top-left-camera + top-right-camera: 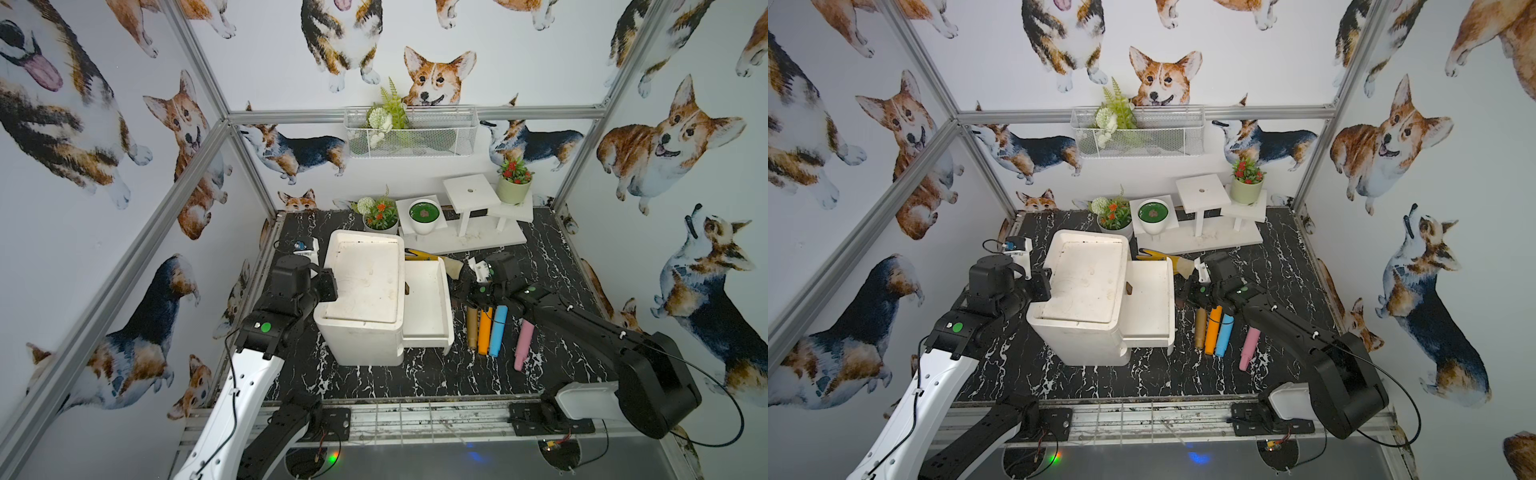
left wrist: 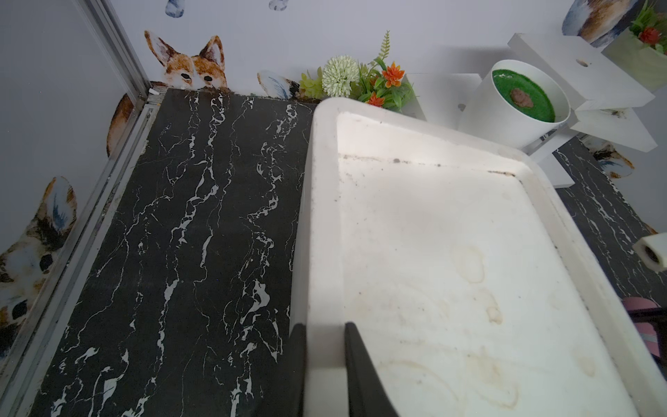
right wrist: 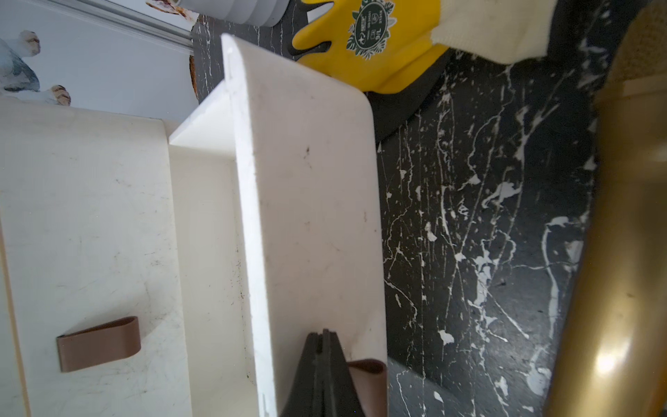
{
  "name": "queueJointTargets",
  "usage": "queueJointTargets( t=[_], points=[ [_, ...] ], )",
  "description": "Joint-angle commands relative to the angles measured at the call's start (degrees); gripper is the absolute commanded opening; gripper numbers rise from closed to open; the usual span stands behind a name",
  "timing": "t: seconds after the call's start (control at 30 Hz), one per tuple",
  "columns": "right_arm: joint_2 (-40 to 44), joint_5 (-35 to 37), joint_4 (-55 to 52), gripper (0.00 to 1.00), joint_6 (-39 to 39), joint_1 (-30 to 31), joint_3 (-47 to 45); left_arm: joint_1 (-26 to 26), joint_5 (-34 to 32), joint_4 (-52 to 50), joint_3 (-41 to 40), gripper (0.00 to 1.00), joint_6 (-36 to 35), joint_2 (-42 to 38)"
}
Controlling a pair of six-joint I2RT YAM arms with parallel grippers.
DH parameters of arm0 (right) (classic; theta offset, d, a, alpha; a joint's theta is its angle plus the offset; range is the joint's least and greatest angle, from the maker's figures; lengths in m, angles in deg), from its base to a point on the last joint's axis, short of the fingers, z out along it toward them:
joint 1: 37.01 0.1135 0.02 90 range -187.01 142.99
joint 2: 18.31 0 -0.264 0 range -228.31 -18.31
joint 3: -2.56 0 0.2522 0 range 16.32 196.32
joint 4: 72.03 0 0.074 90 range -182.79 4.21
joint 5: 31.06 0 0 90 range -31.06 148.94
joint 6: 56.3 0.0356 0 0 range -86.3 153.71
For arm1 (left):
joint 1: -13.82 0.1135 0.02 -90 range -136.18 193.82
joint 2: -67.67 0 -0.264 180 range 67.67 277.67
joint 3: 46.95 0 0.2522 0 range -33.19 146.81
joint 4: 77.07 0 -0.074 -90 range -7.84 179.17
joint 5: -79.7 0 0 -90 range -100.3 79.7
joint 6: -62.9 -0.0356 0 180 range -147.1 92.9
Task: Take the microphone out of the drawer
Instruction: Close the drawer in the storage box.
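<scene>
R end effector, jaws closed on nothing, at front of open drawer. Gold microphone lies on table just below-right, long axis up-down; R arm nearer. L end effector clamps cabinet rim.

The left arm reaches forward with its elbow bent, its pincer turned inward, fingers a narrow gap apart, clamped across the cabinet rim. The right arm stretches low toward the left, its pincer pressed fully together.
</scene>
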Motion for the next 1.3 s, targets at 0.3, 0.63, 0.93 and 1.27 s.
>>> queueJointTargets(
  t=[0.3,0.63,0.93,1.27],
  points=[
    [-4.3,-1.3,4.6,0.00,2.2,5.2,3.4,0.0,3.9,-5.7,-1.2,0.02,2.6,0.3],
    [-9.1,-1.9,9.0,0.00,5.0,9.5,6.2,0.0,4.0,-5.3,-1.2,0.02,2.4,0.5],
    [-17.1,-3.2,12.3,0.00,6.8,14.0,11.7,0.0,3.9,-5.6,-1.0,0.02,2.1,0.5],
    [-18.6,-3.0,11.9,0.00,6.5,14.9,13.7,0.0,3.9,-5.8,-0.9,0.02,2.0,0.5]
  ],
)
